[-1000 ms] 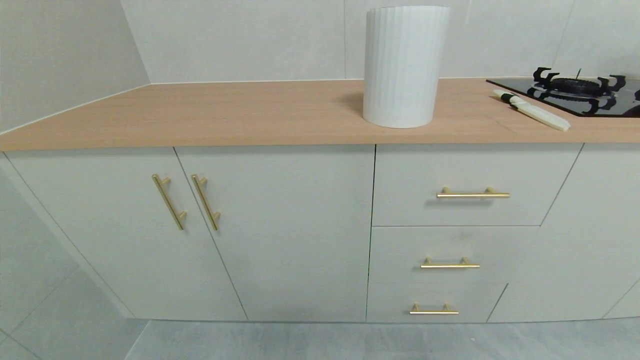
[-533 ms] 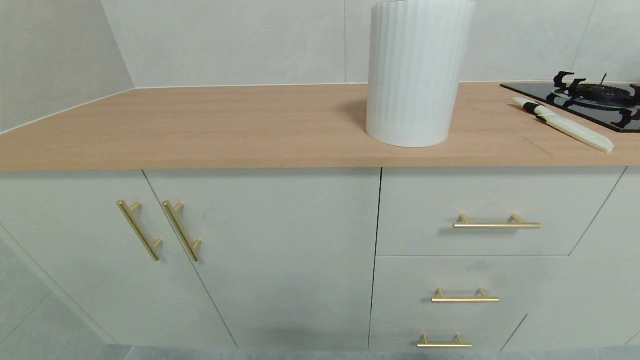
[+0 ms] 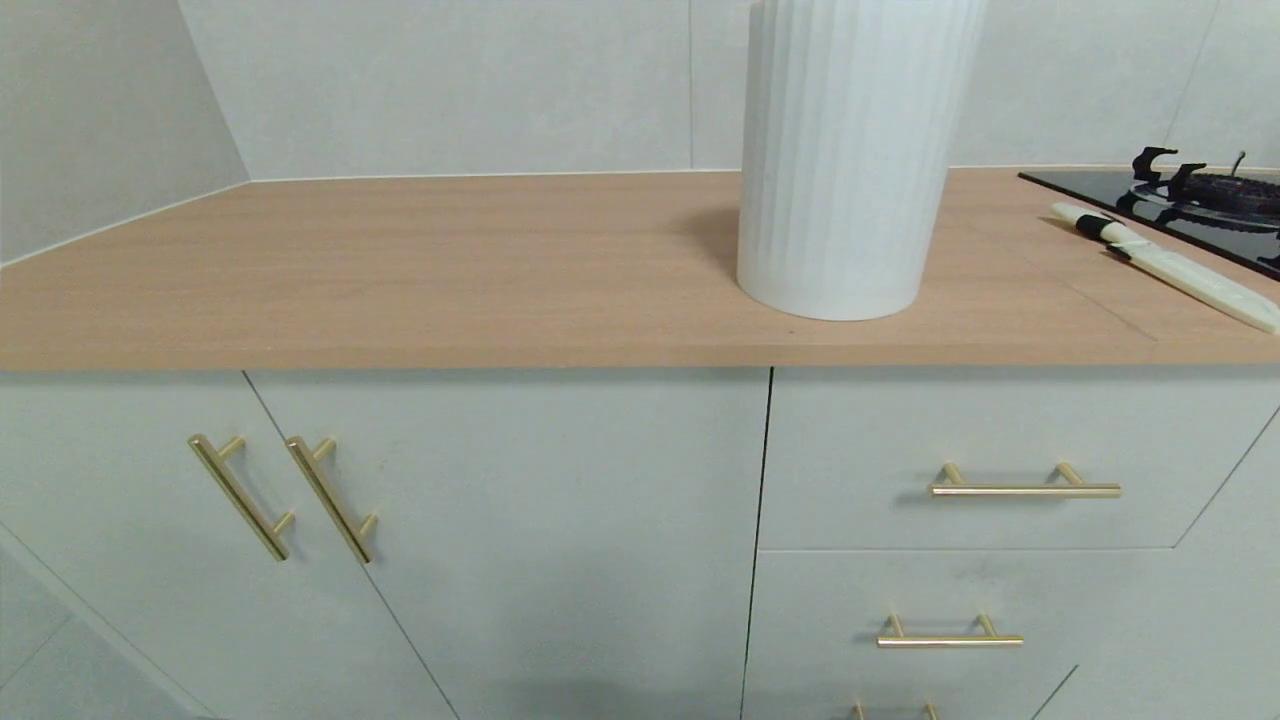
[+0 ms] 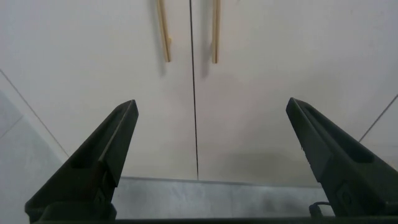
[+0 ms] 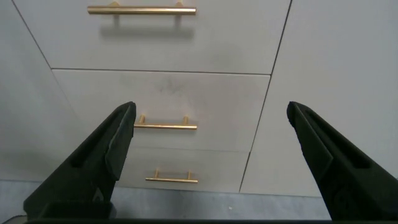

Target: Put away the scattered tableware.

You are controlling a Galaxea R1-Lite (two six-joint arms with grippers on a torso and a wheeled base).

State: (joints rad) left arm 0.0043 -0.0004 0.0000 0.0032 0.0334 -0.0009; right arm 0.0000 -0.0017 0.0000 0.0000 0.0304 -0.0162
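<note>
Both sets of your jaws stand spread wide, with nothing held between them.

Your left jaws face the pair of cabinet doors. The seam between the doors runs roughly midway between the two tips. Beyond the tips, one gold door handle sits on one side of that seam and a second door handle sits on the other. A strip of floor lies at the foot of the doors, close ahead of these jaws.

Your right jaws face the stack of drawers. The top drawer handle, middle drawer handle and bottom drawer handle all sit towards the left tip rather than midway between the tips, and the top one reaches out past it.

The knife is cream with a black band. It lies flat on the table, higher than both jaws and off to the right of the drawers your right jaws face, just beside the black hob.

A white ribbed container stands upright on the same table. It is apart from the knife, on the side towards your left jaws.
</note>
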